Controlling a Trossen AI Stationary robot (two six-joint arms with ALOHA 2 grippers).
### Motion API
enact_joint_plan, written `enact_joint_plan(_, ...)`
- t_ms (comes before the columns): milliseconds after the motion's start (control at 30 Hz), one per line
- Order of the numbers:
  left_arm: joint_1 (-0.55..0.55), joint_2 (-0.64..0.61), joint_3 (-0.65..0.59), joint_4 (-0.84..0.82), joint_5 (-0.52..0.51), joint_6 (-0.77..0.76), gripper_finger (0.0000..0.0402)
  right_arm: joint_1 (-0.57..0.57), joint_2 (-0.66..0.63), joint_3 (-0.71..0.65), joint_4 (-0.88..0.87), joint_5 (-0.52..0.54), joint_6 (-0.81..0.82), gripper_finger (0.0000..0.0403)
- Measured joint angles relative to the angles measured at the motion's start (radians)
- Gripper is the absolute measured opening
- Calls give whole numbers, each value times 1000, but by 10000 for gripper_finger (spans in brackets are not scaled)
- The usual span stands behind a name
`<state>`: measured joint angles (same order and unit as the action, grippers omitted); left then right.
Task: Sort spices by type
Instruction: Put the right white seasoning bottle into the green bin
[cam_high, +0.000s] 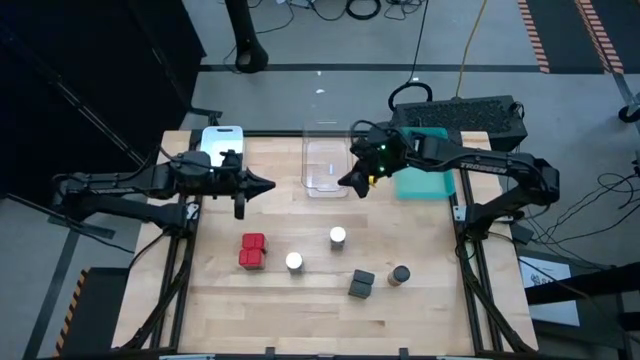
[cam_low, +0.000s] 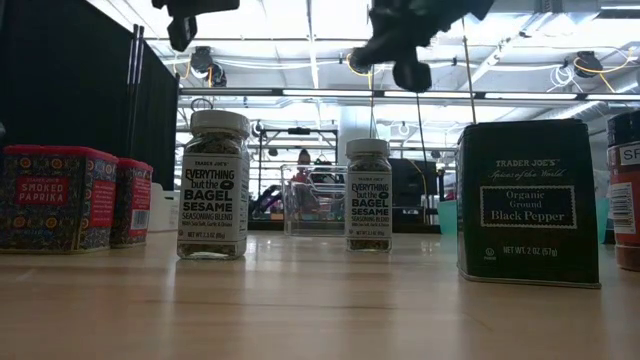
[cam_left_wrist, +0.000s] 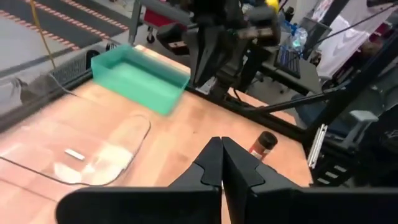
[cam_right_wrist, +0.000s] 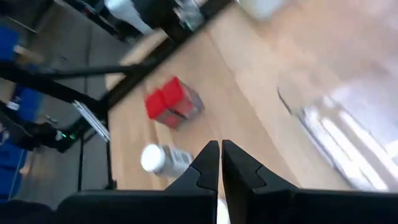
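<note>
- The six spices stand on the bench's near half, none yet in a tray: the red tins (cam_high: 252, 251) touching at the left, two white-capped jars (cam_high: 294, 262) and (cam_high: 338, 236) mid-bench, the black pepper tin (cam_high: 361, 285) and a dark-capped jar (cam_high: 399, 275) to the right.
- The left tool (cam_high: 268, 185) is clenched and empty, hovering beyond the red tins.
- The right tool (cam_high: 346, 181), also clenched and empty, hangs over the clear tray (cam_high: 325, 168).
- Judging from above, the jar at mid-bench probably lies nearest the right tool, nearer the front edge.

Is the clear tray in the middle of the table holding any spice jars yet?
Empty. From above, the clear tray shows only bare bottom, and all the spices stand on the table nearer the front.
</note>
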<state>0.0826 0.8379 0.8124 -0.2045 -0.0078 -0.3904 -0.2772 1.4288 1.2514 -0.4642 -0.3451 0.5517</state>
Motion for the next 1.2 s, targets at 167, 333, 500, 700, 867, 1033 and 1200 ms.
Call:
enact_joint_plan(167,-1,0,0,15,3,-190,4,84,-7,-1,-213,10,46,0)
enact_joint_plan(333,-6,0,-1,-20,56,-265,4,243,-24,75,-406,112,149,0)
enact_joint_plan(500,4,-1,-1,-24,-8,-206,4,340,39,214,-487,295,189,0)
enact_joint_plan(700,10,-14,-1,-26,-109,-206,4,345,144,232,-512,230,271,0)
enact_joint_plan(867,9,-39,6,-82,-93,-228,4,355,207,232,-461,236,302,0)
enact_joint_plan(1033,9,-86,12,-162,-60,-233,4,358,252,233,-469,286,362,0)
enact_joint_plan(1200,9,-126,13,-212,-80,-232,4,351,311,233,-470,341,339,1)
